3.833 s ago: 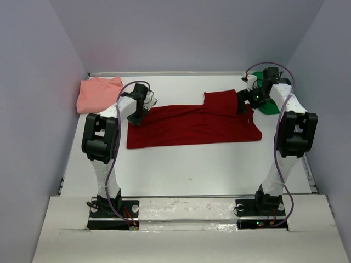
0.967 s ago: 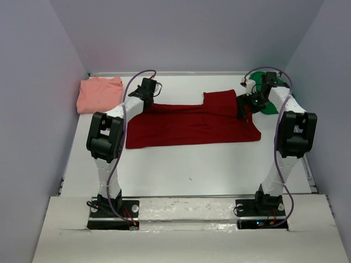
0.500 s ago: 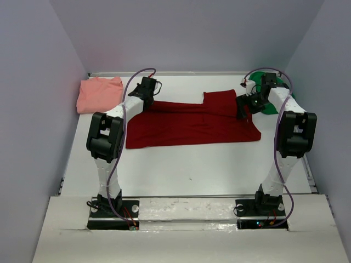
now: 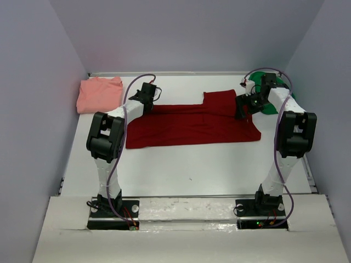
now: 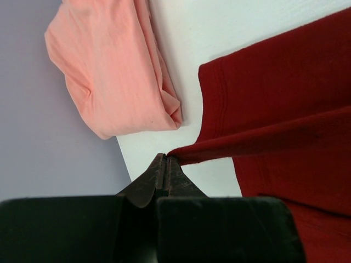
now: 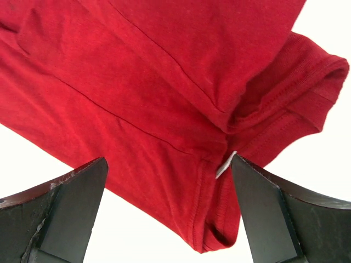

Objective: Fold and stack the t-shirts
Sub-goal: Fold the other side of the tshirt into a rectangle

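left jaws have moved up to the upper-left edge of the red shirt, spread flat mid-frame on the tabletop, and now clamp its hem; right jaws hang apart over the collar end, so the fold likely waits on that grip.

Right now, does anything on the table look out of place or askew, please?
The green t-shirt is bunched at the far right edge, largely hidden behind the right arm. The dark red t-shirt lies slightly askew, its edge pinched in the left gripper.
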You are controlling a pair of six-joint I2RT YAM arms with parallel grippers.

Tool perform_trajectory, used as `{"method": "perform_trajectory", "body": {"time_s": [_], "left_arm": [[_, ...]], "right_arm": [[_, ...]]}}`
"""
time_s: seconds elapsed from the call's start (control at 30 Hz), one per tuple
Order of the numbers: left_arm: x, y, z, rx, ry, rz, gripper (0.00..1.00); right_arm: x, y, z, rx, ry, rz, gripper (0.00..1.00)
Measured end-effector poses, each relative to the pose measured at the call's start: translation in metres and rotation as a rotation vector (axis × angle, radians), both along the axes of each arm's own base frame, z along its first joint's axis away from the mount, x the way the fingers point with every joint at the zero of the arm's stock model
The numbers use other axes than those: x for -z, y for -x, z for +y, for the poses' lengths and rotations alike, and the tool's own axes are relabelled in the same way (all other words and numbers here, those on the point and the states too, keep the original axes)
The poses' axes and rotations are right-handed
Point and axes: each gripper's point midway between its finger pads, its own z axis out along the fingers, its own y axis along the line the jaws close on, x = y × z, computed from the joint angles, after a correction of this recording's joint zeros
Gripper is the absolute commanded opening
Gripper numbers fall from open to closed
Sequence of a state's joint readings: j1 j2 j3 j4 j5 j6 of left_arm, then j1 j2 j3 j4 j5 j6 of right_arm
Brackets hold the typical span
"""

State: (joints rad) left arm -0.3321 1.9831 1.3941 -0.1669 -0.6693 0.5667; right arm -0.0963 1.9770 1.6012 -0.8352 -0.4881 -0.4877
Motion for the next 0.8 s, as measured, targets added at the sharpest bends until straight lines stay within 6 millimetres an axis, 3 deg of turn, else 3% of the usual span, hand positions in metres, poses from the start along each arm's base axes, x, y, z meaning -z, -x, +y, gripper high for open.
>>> {"method": "perform_trajectory", "body": {"time_s": [0.8], "left_arm": [[0.019, 0.011, 0.000, 0.006, 0.017, 0.044, 0.00]], "right_arm": [[-0.002, 0.005, 0.005, -0.004, -0.027, 0.023, 1.00]]}}
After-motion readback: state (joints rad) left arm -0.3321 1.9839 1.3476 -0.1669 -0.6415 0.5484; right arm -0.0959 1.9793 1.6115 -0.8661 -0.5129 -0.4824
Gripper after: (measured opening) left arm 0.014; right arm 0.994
